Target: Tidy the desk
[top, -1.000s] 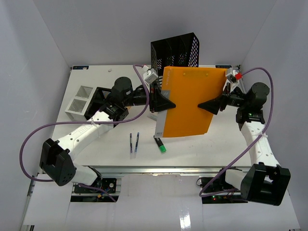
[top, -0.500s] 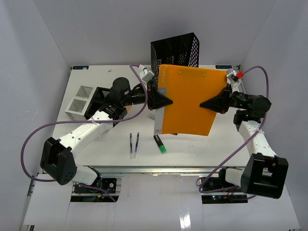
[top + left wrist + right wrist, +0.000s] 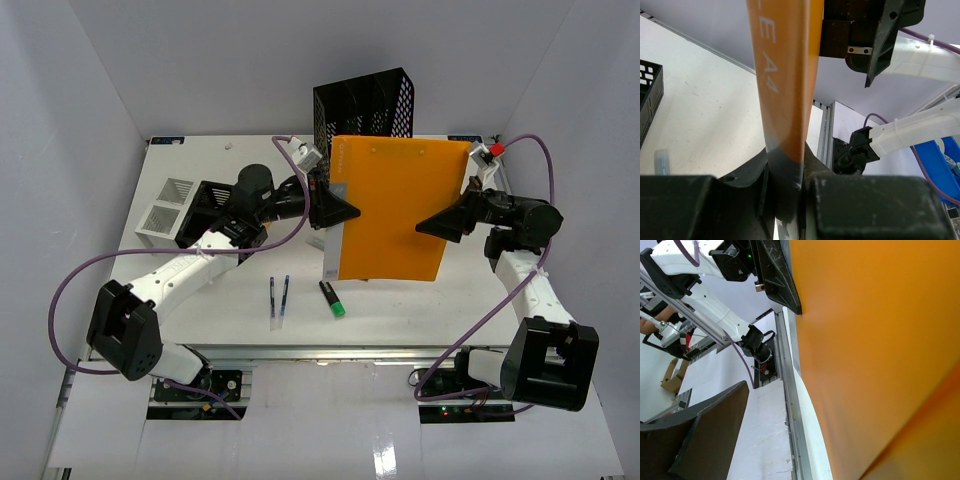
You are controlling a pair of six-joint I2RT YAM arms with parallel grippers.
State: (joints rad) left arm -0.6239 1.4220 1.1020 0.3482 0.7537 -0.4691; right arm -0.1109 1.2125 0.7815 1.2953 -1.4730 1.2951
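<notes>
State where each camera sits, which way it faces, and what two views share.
Top external: above, behind the arms, looking down on the large white desk; both arms show.
Left wrist: on the left gripper, looking along the clamped flat orange plastic folder; own fingers show.
Right wrist: on the right gripper, facing the folder's face; one finger shows.
Shared: both wrist views show the folder.

Jaws of the right gripper (image 3: 421, 227) opening wider; orange folder (image 3: 395, 210) a touch higher.

Orange folder (image 3: 392, 210); black mesh file holder (image 3: 365, 105) behind it; white slotted organizer (image 3: 170, 205); green-capped marker (image 3: 332, 298)
</notes>
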